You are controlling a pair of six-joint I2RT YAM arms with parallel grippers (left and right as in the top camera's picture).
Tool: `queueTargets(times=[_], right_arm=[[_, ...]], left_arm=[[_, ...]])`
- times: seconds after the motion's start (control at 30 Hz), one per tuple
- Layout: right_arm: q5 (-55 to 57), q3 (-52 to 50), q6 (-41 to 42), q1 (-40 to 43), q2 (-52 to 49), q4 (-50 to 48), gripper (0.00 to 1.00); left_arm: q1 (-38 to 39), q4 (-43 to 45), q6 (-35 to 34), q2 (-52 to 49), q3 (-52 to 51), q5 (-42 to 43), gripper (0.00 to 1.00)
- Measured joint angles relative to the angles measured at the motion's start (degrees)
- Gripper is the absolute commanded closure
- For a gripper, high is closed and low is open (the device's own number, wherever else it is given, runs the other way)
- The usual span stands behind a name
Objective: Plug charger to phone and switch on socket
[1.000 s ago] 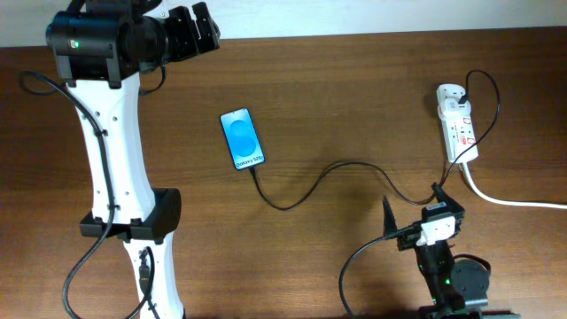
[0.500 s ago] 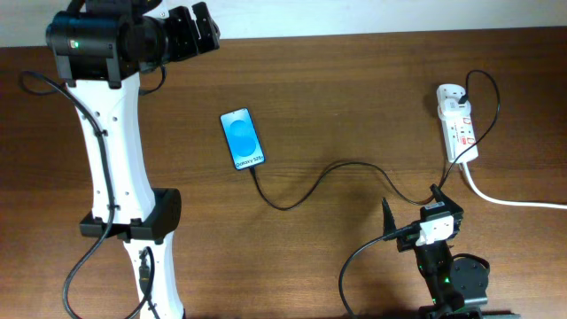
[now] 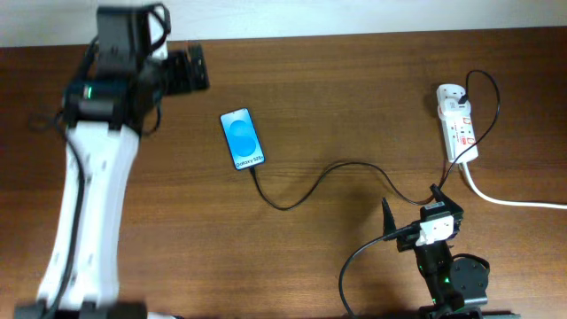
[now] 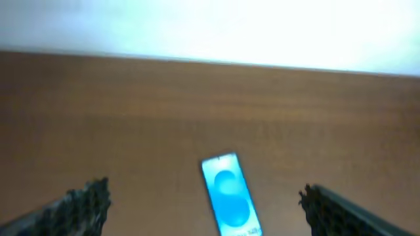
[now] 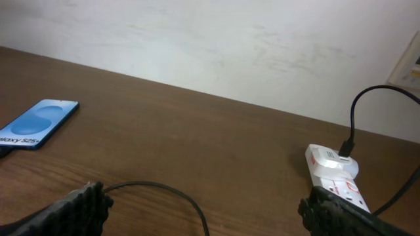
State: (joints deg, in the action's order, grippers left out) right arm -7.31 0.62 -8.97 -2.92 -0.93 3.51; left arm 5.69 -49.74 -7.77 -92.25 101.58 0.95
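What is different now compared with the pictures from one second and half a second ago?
The left gripper moved away from the table's far edge, nearer to the phone; it is open and holds nothing. The phone, the charger, the socket and the right gripper stayed as they were.

- Table: brown wood-grain top with a matt finish. It fills nearly the whole overhead view, and the grain runs along its length.
- Wall: off-white and plain, with faint scuffs and streaks in the right wrist view. It meets the table's far edge directly.
- Pale band: off-white, running along the top of the overhead view beyond the table's far edge.
- Wall fitting: cream-coloured and flat, cut off by the right edge of the frame. Its type cannot be determined.
- Left wrist view: blurred, showing the phone, the gripper's fingertips and brown table below a washed-out bright wall.
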Motion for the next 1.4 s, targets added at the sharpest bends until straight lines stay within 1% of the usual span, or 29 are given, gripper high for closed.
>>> queueTargets(times=[0.1,0.17,0.2,0.27,0.3,0.37,0.4,0.43,0.47,0.53,0.63,0.93,1.03,1.17,1.4], right_arm=[[0.0,0.0,0.0,0.0,0.0,0.0,0.02],[0.0,0.0,0.0,0.0,0.0,0.0,0.02],[0.0,0.0,0.0,0.0,0.0,0.0,0.02],[0.0,0.0,0.0,0.0,0.0,0.0,0.02],[0.0,0.0,0.0,0.0,0.0,0.0,0.02],[0.0,0.0,0.0,0.1,0.1,-0.1,0.02],[0.0,0.0,0.0,0.1,0.0,0.0,0.02],[0.0,0.0,0.0,0.1,0.0,0.0,0.02],[0.0,0.0,0.0,0.1,0.0,0.0,0.02],[0.0,0.0,0.0,0.1,0.0,0.0,0.02],[0.0,0.0,0.0,0.1,0.0,0.0,0.02],[0.0,0.0,0.0,0.1,0.0,0.0,0.02],[0.0,0.0,0.0,0.1,0.0,0.0,0.02],[0.0,0.0,0.0,0.1,0.0,0.0,0.02],[0.0,0.0,0.0,0.1,0.0,0.0,0.02]], left_arm=[[0.0,10.3,7.6,14.1,-18.4,0.1,0.01],[0.0,18.1,11.4,21.4,-29.7,0.5,0.01],[0.0,23.3,12.7,25.2,-35.8,0.7,0.01],[0.0,29.7,14.5,32.6,-46.2,0.7,0.01],[0.0,35.6,15.5,39.3,-54.8,0.7,0.01],[-0.3,43.4,16.6,49.0,-64.7,0.8,0.01],[-0.8,46.3,16.9,53.4,-69.2,0.8,0.01],[-1.4,47.1,17.0,56.8,-72.5,0.8,0.01],[-2.7,47.7,17.2,64.5,-79.3,0.7,0.01],[-3.9,48.5,17.4,71.0,-85.0,0.7,0.01],[-4.4,48.9,18.1,77.9,-88.7,0.7,0.01],[-5.4,50.1,21.6,91.3,-96.8,0.7,0.01],[-5.5,52.4,21.8,91.4,-99.6,0.7,0.01],[-5.5,45.6,21.9,91.4,-100.9,0.7,0.01],[-5.5,45.5,21.7,91.4,-100.9,0.7,0.01]])
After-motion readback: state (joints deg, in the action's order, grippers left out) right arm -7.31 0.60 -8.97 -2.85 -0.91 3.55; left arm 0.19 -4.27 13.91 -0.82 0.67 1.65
